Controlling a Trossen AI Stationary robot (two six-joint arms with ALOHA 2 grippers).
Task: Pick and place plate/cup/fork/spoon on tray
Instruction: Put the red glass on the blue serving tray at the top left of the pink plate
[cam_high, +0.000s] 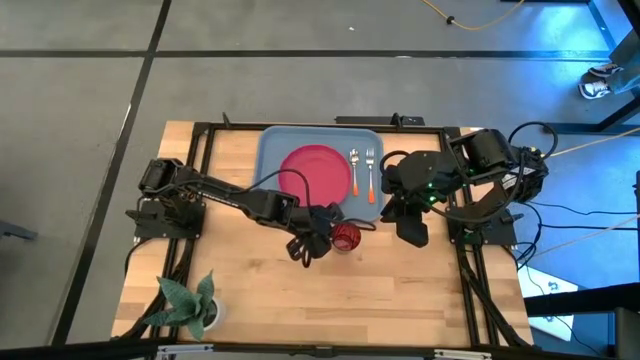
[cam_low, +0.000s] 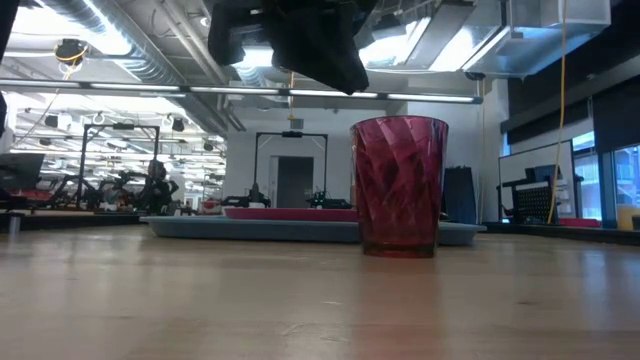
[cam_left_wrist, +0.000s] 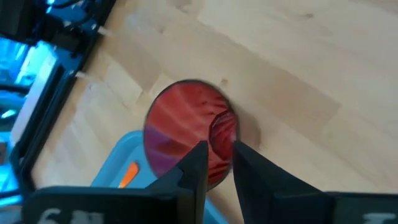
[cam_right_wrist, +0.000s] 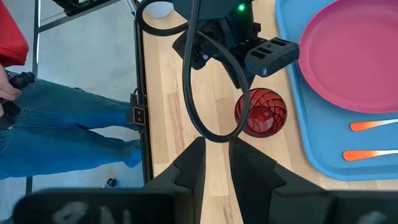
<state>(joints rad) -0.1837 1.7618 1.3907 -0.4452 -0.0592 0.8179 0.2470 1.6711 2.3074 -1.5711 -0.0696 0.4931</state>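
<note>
Plate (cam_high: 315, 171), spoon (cam_high: 354, 172) and fork (cam_high: 369, 174) lie on the tray (cam_high: 270, 150) in the high view: plate at centre, spoon and fork side by side at its 3 o'clock. Cup (cam_high: 346, 236) stands upright on bare table, just off the tray's 5 o'clock corner. Left gripper (cam_high: 318, 240) sits right beside the cup at its 9 o'clock. Right gripper (cam_high: 413, 232) waits at the cup's 3 o'clock, apart from it, holding nothing.

Low view: cup (cam_low: 399, 186) upright on the wood, tray (cam_low: 250, 229) behind it with the plate (cam_low: 290, 213) on it. Dark arm body hangs above, at the cup's 11 o'clock; no finger touches the cup.

Left wrist view: left gripper (cam_left_wrist: 219, 163) looks down into the cup (cam_left_wrist: 186, 127). Fingers (cam_left_wrist: 196, 165) show a narrow gap. I cannot tell whether they straddle the rim or merely hover over it. Tray corner (cam_left_wrist: 121, 163) is just beside the cup.

Right wrist view: right gripper (cam_right_wrist: 216, 163) fingers stand slightly apart, empty. Cup (cam_right_wrist: 260, 112) is ahead on wood, close to the tray edge (cam_right_wrist: 308, 134).

Judgement: cup is the step in hand, the only item left off the tray. Next move calls for a firm pinch on the rim, a lift clear of the tray lip, and a set-down on free tray floor without hitting the plate.
</note>
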